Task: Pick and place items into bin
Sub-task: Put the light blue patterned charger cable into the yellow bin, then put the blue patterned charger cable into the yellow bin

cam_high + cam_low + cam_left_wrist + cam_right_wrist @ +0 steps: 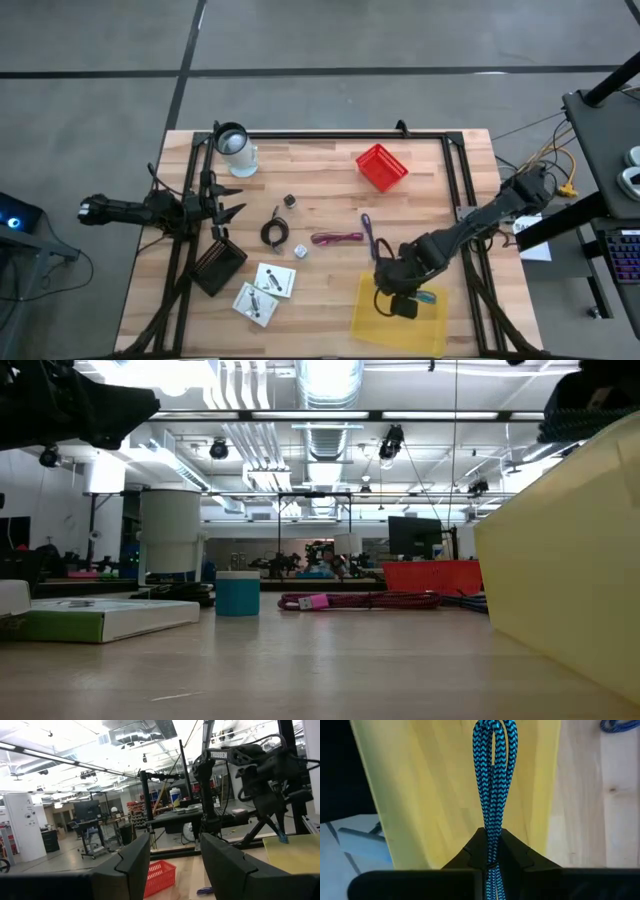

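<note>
My right gripper hangs over the yellow bin and is shut on a teal braided cable. My left gripper waits open above the table's left side, near the clear cup with a black rim. On the wood lie a maroon cable, a purple cable, a black cable coil, two white square cards, a tiny black piece and a white piece. My right gripper pinches the teal cable between its two fingers at a doubled stretch, coming from above and pointing down. The looped end hangs below the fingers over the yellow bin; whether it touches the bin floor I cannot tell.
A red basket stands at the far middle of the table. A black box sits near my left arm, beside the cards. Black rails frame the table. The white piece lies between the coil and the bin.
</note>
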You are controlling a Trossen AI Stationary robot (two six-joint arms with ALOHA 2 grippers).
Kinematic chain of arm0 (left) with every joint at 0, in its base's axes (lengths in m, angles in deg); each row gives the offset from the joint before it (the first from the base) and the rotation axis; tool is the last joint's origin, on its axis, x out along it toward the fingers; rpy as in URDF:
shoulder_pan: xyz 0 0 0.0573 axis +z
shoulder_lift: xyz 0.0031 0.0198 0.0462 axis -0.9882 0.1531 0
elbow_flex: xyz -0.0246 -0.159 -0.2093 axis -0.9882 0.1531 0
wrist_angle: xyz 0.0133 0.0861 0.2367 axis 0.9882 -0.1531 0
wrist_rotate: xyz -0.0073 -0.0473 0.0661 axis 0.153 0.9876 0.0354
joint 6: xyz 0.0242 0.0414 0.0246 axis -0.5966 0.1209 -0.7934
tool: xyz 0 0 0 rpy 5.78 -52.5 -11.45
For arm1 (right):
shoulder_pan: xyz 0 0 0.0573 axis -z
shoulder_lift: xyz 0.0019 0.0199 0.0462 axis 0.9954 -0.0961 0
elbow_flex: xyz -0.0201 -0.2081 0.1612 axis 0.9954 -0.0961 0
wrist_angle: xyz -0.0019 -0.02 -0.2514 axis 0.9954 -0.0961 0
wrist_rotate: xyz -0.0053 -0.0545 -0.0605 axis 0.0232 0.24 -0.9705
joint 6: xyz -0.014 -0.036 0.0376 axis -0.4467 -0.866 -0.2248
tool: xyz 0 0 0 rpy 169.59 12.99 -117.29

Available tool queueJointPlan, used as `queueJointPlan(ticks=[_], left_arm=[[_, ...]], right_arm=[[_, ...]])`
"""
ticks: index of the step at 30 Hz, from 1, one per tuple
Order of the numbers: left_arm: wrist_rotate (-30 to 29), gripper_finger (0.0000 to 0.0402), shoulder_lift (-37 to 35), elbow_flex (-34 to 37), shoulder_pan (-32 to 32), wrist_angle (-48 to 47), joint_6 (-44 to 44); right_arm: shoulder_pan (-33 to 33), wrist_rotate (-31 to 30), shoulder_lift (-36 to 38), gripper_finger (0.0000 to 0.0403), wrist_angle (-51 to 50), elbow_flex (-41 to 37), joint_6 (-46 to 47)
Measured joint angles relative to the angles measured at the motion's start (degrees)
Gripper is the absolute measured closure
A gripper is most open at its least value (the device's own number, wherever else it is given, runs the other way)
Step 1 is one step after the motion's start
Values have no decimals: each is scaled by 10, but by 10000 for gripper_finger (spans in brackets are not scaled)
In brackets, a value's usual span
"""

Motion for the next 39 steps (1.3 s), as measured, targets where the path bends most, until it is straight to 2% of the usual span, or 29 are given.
queueJointPlan(ticks=[5,14,20,24,30,35,37,39], left_arm=[[0,242,1,0,0,0,0],[0,242,1,0,0,0,0],[0,242,1,0,0,0,0],[0,242,1,0,0,0,-1],[0,242,1,0,0,0,0],[0,242,1,0,0,0,0],[0,242,1,0,0,0,0],[0,242,1,0,0,0,0]], right_arm=[[0,0,-9,372,-4,0,0],[0,0,3,308,-4,0,0],[4,-10,4,281,-5,0,-10],[12,-85,5,273,-5,0,-60],[45,-261,5,280,-3,0,-125],[101,-417,6,284,2,0,-95],[132,-438,6,281,3,0,-61],[163,-418,6,274,9,0,-59]])
